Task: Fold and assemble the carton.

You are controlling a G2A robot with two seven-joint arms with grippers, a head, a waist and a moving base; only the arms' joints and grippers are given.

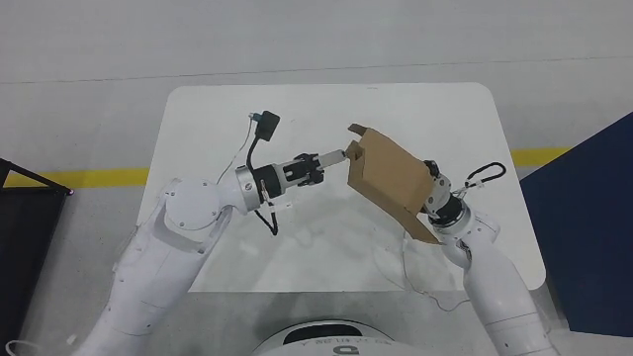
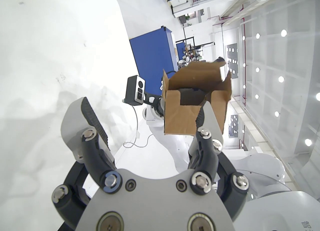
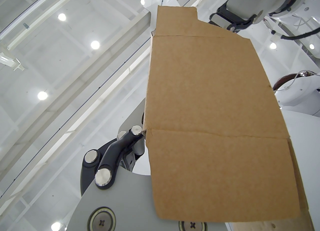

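Carton (image 1: 391,170): brown corrugated board, part-erected into an open sleeve. It sits right of centre in the top view, lifted clear of the white tabletop (image 1: 247,109) and tilted, with its long axis running from upper left to lower right.

Right tool (image 1: 432,180): at the carton's lower-right end in the top view. We judge it closed on a side wall, since nothing else supports the box. From its own wrist view the panel lies flat against the tool, with one finger at the board's edge.

Left tool (image 1: 339,155): spread wide and holding nothing. It points at the carton's open upper-left end. In its wrist view the fingers (image 2: 92,117) stand far apart, and the other fingertip overlaps the nearest end flap (image 2: 182,119). We cannot tell whether it touches.

Handling, our judgement:
- The carton is light, and one tool carries it.
- The panels are stiff across their faces but hinge freely at the score lines, and the end flaps hang loose.
- The matt board should not slip, but a hard pinch would dent the walls.
- The best hold is on a wall close to a crease.
- Flaps should be pushed near the free edge so they turn about their scores.
- The unsupported sleeve may skew out of square under a sideways push.
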